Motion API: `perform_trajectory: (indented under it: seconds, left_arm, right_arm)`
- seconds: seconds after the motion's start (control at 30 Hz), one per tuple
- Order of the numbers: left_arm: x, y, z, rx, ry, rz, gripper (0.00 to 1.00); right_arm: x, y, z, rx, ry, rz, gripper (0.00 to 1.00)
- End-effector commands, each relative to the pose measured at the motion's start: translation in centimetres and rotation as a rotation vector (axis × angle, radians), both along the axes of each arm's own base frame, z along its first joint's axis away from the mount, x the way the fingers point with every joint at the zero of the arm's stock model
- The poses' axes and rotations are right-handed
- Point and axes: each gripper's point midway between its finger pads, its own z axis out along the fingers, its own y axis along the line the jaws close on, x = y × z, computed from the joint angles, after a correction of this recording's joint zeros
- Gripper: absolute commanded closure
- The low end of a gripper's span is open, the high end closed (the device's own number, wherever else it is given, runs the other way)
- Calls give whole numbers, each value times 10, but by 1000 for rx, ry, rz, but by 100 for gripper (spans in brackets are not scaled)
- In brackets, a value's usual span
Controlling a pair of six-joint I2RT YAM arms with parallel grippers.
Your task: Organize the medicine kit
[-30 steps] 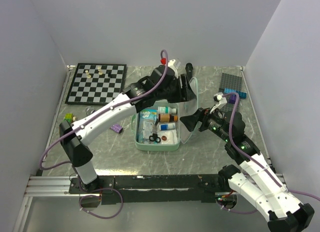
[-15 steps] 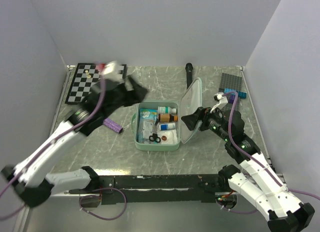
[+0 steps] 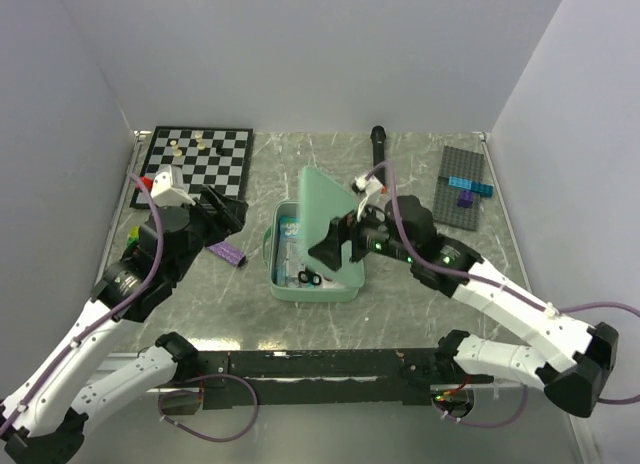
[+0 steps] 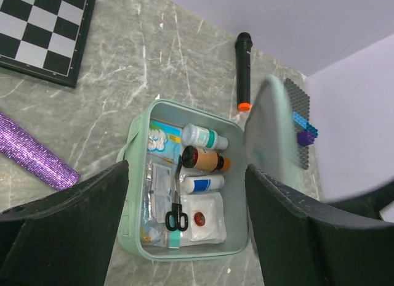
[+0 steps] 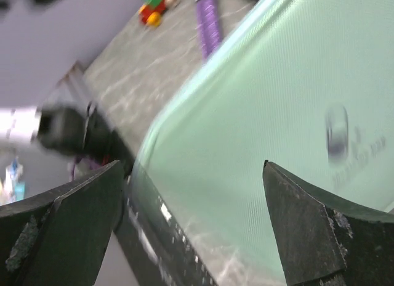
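Lid (image 3: 325,199) swung half-shut over medicine kit (image 3: 310,294), long axis near-far; left claw (image 3: 222,212), right claw (image 3: 330,246) spread, empty.

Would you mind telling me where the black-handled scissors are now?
In the left wrist view, the scissors lie inside the open medicine kit, at its end nearest the arms, just left of the white pad.

Setting: robot lab test cell. Grey marbled desk (image 3: 300,319) boxed in by plain white walls (image 3: 300,54). Aluminium mounting rail (image 3: 95,369) along near edge.
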Motion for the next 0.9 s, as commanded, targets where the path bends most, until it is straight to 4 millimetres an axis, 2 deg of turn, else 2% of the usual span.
perform_trajectory:
  seconds: [0.0, 0.07, 0.2, 0.27, 0.3, 0.4, 0.5, 0.6, 0.73, 0.87]
  left_arm:
    - [11, 2, 32, -7, -60, 28, 19]
    - [15, -4, 40, -15, -76, 0, 18]
    - [30, -15, 46, -23, -79, -34, 17]
    - [39, -24, 33, -26, -35, -64, 17]
    - [43, -29, 21, -26, 0, -78, 17]
    - [49, -45, -30, -30, 133, -122, 18]
    - [39, -58, -69, -66, 237, -177, 21]
    - [26, -56, -89, -87, 262, -191, 25]
    - [2, -55, -93, -38, 210, -284, 34]
    - [-40, -84, -86, 33, 167, -505, 43]
  right_arm:
    - [-24, -12, 39, 46, -162, 32, 0]
    - [-21, -28, 38, 41, -175, -42, 0]
    - [-4, -60, 4, 36, -130, -247, 0]
    - [10, -74, -26, -8, -37, -351, 0]
    - [17, -80, -39, -28, 21, -384, 0]
    - [31, -80, -68, -7, 152, -387, 0]
    - [55, -85, -68, 75, 148, -428, 0]
    - [84, -88, -70, 105, 158, -491, 0]
    - [129, -86, -66, 136, 146, -529, 0]
    - [178, -76, -77, 132, 174, -510, 0]
